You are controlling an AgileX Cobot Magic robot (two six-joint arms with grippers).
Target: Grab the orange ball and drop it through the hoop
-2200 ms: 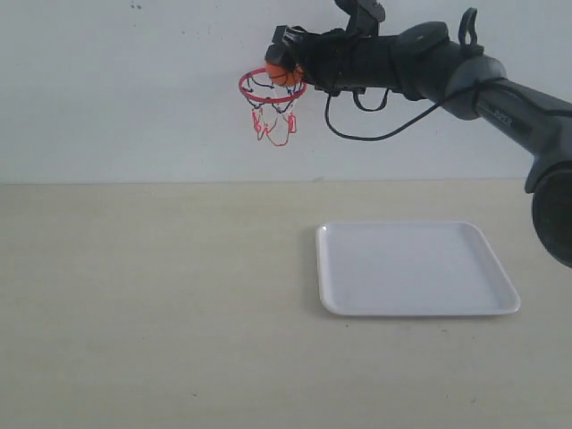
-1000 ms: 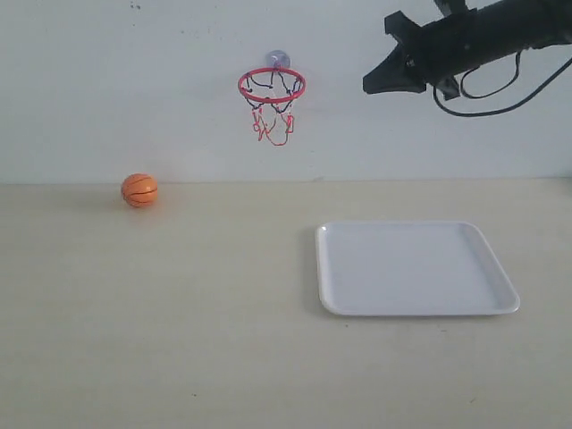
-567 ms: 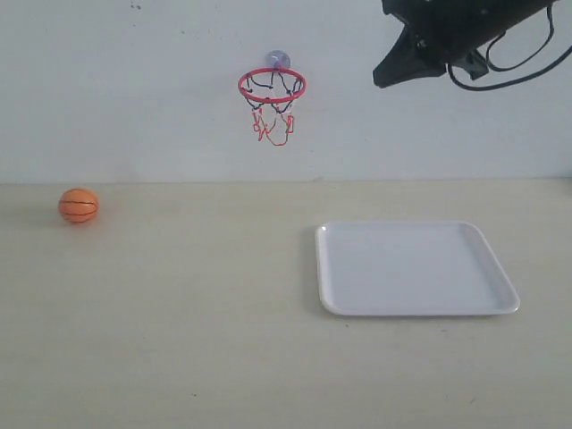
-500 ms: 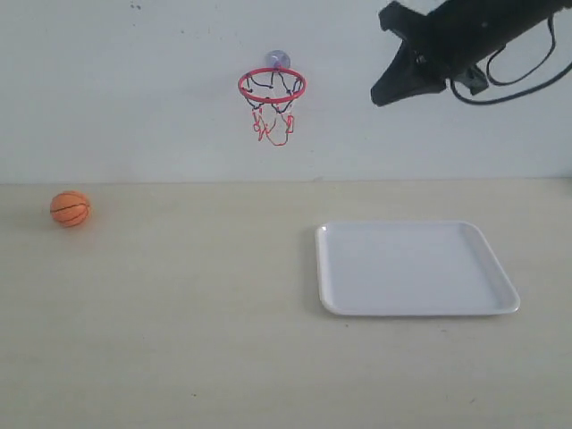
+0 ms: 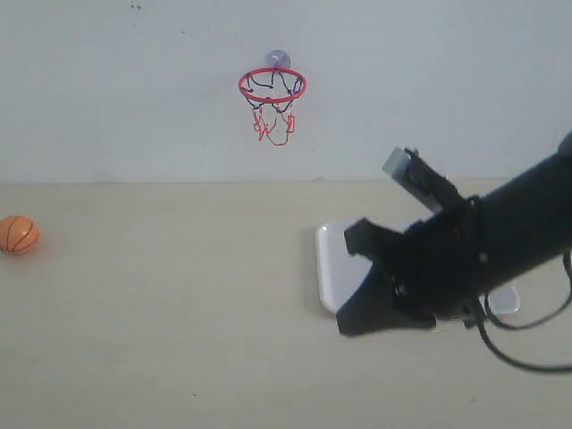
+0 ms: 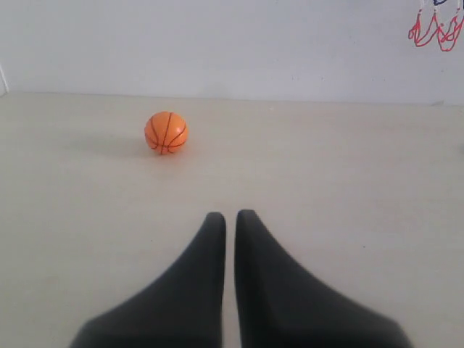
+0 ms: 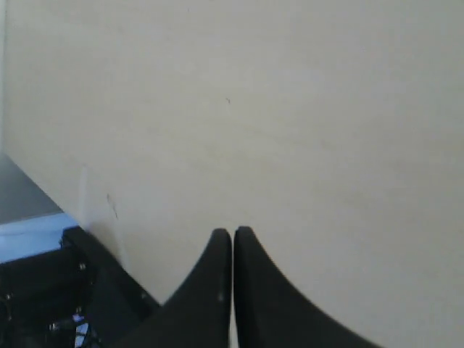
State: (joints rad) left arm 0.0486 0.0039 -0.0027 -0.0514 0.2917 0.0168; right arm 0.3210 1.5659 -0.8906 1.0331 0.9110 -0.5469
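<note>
The orange ball [image 5: 18,235] lies on the table at the far left edge of the exterior view, far from the hoop [image 5: 272,86], whose red ring and net hang on the back wall. In the left wrist view the ball [image 6: 166,133] sits ahead of my left gripper [image 6: 230,215], which is shut and empty; the net's tip [image 6: 435,29] shows in one corner. My right gripper [image 5: 347,326] hangs low over the table's right half, shut with nothing in it [image 7: 232,232]. The left gripper is out of the exterior view.
A white tray [image 5: 327,261] lies on the right half of the table, mostly covered by the right arm. The right wrist view shows bare tabletop, its edge and dark equipment [image 7: 43,290] beyond it.
The ball, held over the hoop at first, has rolled leftward along the table to the far left. The right arm has swung down from beside the wall to over the table in front of the tray.
</note>
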